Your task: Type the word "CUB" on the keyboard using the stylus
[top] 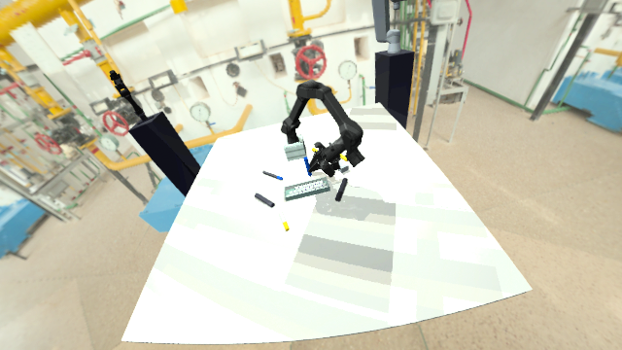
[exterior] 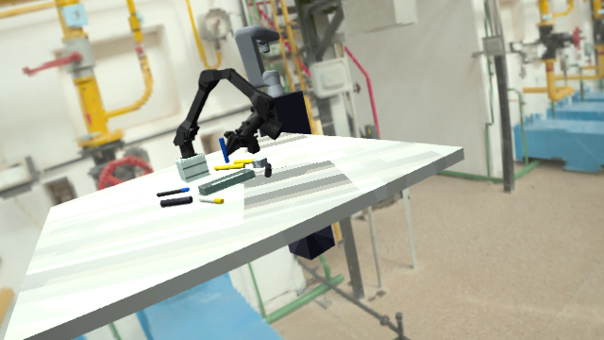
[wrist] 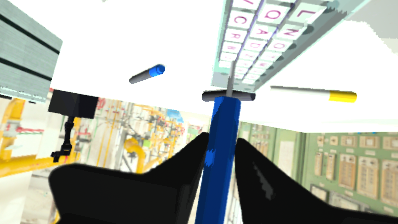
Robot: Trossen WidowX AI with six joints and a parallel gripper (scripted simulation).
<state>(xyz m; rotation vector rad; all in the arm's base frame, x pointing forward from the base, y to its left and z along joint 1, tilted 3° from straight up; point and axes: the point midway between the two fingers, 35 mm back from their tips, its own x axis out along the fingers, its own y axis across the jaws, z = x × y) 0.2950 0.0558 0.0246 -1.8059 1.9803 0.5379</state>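
Note:
My gripper (top: 312,168) (exterior: 226,147) (wrist: 221,141) is shut on the blue stylus (top: 307,165) (exterior: 223,147) (wrist: 227,111), which points down with its thin grey tip clear of the fingers. The keyboard (top: 307,190) (exterior: 226,183) (wrist: 260,33) lies flat on the desk. In the wrist view the tip crosses the keys near the keyboard's far end, below the C key in the picture. In the top and exterior views the stylus's blue body ends just behind the keyboard's back edge, with a gap. The thin tip is too small there to tell its height, and no contact with a key shows.
A grey slotted block (top: 294,152) (exterior: 192,168) (wrist: 27,55) stands at the arm's base. A blue-ended marker (top: 272,175) (exterior: 173,192) (wrist: 147,74), a black marker (top: 264,199) (exterior: 176,201) and a yellow-ended marker (top: 286,226) (exterior: 211,200) (wrist: 315,94) lie around the keyboard. Another dark marker (top: 341,190) lies beside it.

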